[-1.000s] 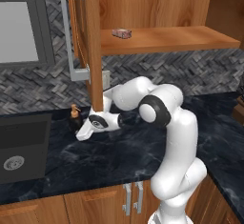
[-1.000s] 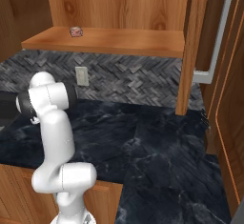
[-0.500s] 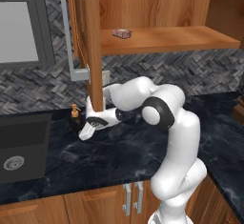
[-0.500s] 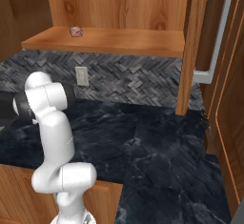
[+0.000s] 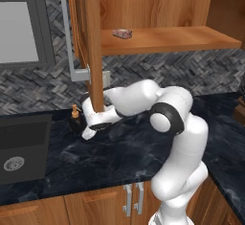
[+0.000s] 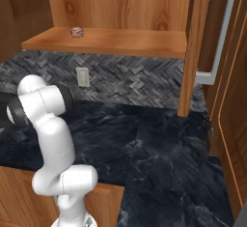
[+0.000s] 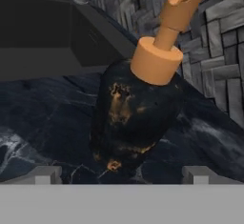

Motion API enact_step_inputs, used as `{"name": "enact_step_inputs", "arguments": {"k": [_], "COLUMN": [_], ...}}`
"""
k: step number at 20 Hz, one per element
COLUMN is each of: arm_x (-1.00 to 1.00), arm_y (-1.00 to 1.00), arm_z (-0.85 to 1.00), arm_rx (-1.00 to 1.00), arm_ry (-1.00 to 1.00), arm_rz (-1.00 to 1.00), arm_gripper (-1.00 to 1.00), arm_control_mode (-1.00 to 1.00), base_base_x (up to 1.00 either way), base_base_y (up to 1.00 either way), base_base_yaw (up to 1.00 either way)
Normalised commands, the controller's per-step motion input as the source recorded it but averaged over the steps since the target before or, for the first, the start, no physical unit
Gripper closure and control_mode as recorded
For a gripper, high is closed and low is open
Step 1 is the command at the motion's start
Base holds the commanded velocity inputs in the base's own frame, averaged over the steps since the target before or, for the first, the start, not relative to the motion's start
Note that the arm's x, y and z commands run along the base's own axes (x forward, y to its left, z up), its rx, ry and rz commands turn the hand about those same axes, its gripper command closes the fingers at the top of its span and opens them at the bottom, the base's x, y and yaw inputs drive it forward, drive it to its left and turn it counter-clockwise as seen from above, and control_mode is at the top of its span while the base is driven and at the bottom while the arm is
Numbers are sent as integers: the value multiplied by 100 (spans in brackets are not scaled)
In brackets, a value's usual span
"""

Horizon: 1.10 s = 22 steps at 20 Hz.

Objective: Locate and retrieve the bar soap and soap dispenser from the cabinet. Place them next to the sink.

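1. Gripper (image 7: 122, 173): jaws spread wide, two fingertips (image 7: 44, 174) apart at either side of the soap dispenser, not touching it. In the left base view the gripper (image 5: 90, 132) sits low over the counter, just beside the bottle.
2. Soap dispenser (image 7: 136, 108): black bottle, tan-orange pump; stands on the dark marble counter (image 5: 119, 157) near the backsplash, between the sink and the gripper; also seen at (image 5: 75, 120).
3. Sink (image 5: 24, 147): dark basin, round silver drain, left of the dispenser.
4. Bar soap (image 5: 122, 33): pinkish block lying on the shelf of the cabinet (image 5: 167, 39); also seen at (image 6: 76, 31).
5. Cabinet door (image 5: 91, 47): open, edge-on, long silver handle (image 5: 69, 37).
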Motion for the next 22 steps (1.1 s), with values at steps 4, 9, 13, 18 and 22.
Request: {"name": "enact_step_inputs", "arguments": {"k": [4,9,13,18,22], "arm_x": [-17,-22,-28,-19,-17], "arm_y": [-35,-40,-39,-34,-31], "arm_z": [25,27,34,43,49], "arm_rx": [-1,-2,-3,-6,-5], "arm_ry": [0,0,0,1,4], "arm_rz": [0,0,-1,-1,-5], "arm_gripper": [-100,-100,-100,-100,-100], "arm_control_mode": [-100,-100,-100,-100,-100], "base_base_x": [0,0,0,0,0], "base_base_y": [0,0,0,0,0], "base_base_yaw": [0,0,0,0,0]}}
